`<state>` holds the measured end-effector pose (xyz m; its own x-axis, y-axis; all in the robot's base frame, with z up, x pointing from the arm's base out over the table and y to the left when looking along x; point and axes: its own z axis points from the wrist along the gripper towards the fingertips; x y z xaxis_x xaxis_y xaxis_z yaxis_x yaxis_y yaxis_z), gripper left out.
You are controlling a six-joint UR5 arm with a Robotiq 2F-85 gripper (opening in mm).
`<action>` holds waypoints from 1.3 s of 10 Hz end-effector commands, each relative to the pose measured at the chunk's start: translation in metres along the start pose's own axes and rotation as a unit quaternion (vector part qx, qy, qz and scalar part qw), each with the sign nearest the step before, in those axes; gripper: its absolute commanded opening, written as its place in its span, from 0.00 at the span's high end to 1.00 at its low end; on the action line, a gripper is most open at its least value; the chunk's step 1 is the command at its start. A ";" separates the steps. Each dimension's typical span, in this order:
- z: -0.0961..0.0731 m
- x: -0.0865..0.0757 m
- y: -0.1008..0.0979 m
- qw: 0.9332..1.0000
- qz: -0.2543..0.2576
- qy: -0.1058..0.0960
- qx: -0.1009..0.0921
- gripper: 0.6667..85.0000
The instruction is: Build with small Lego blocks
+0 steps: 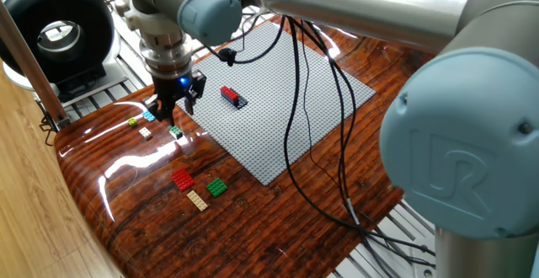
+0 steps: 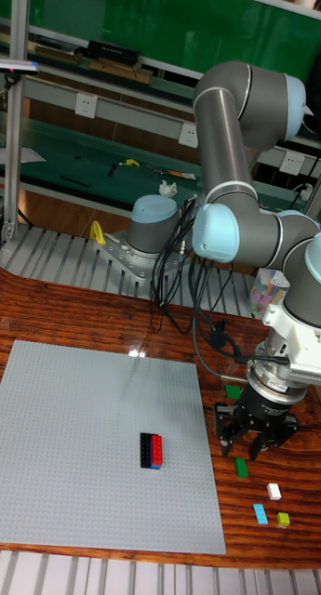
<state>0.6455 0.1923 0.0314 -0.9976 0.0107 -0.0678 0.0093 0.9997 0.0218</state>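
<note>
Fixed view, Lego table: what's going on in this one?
A UR5 arm is building with small Lego blocks. Its gripper hovers just above a loose green block on the wooden table, beside the grey baseplate. The jaws look parted and empty. On the baseplate sits a small red and dark blue stack. More loose blocks wait nearby: red, tan, another green, white and light blue.

A red brick (image 1: 228, 93) with a dark blue brick (image 1: 240, 102) joined to it sits on the grey baseplate (image 1: 278, 126). Off the baseplate's near-left edge lie loose bricks: a green one (image 1: 175, 130), white (image 1: 146, 132), yellow-green (image 1: 133, 122) and light blue (image 1: 149, 116). Farther along that edge lie a red brick (image 1: 182, 179), a tan one (image 1: 197, 200) and a green one (image 1: 216, 187), all flat.
</note>
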 end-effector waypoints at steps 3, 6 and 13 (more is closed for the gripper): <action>-0.007 0.003 -0.010 1.000 0.017 0.015 0.001 0.48; -0.007 0.000 -0.004 0.999 0.031 0.009 -0.009 0.47; -0.007 0.007 -0.012 1.000 0.004 0.023 0.005 0.49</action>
<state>0.6422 0.1790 0.0365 -0.9980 0.0451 -0.0434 0.0450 0.9990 0.0035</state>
